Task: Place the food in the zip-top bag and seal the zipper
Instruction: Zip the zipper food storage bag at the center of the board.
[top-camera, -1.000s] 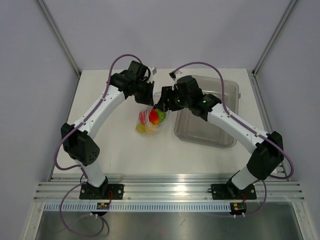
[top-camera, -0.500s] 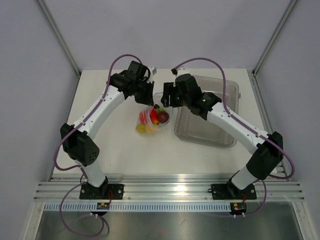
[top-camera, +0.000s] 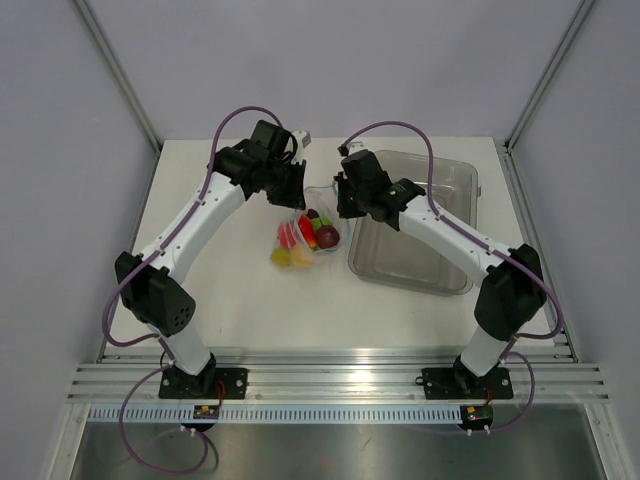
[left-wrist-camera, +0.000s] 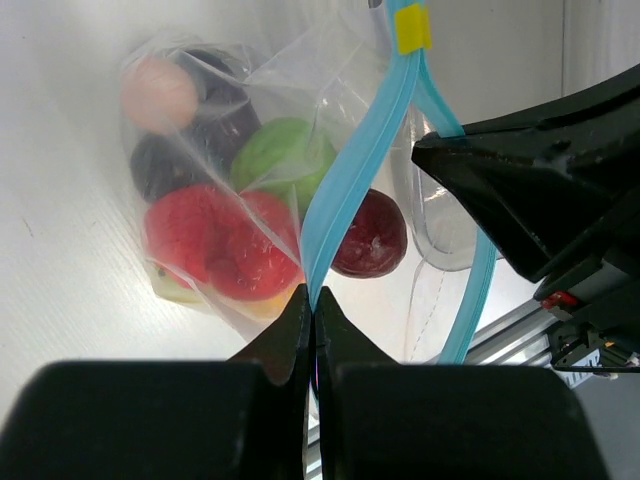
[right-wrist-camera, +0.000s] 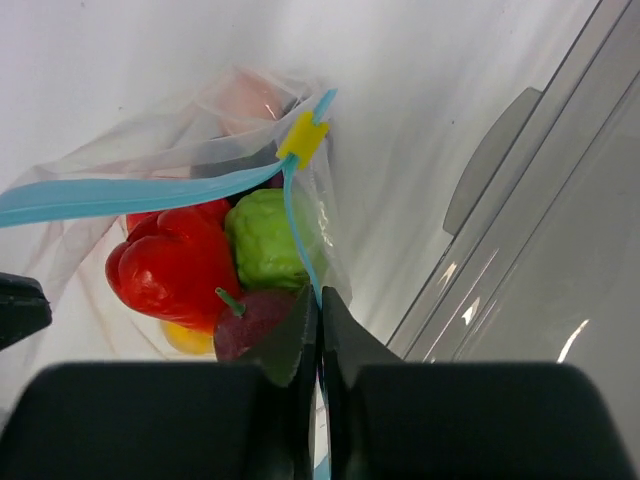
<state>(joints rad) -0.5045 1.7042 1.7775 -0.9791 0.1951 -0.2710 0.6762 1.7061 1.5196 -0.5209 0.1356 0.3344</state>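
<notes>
The zip-top bag lies on the white table between both arms, its mouth held apart. Through the clear plastic the food shows: a red pepper, a green piece, a dark red fruit, a yellow piece and a pink one. The zipper is a light-blue strip with a yellow slider at one end. My left gripper is shut on one side of the strip. My right gripper is shut on the other side.
A grey translucent bin stands right of the bag, its wall close beside my right gripper. Grey enclosure walls surround the table. My left gripper is at the left edge of the bag's mouth.
A dark red fruit dropped from my right gripper into the bag. That gripper then pulled back to the bag's mouth and shut on the blue strip. The left grip stayed.
</notes>
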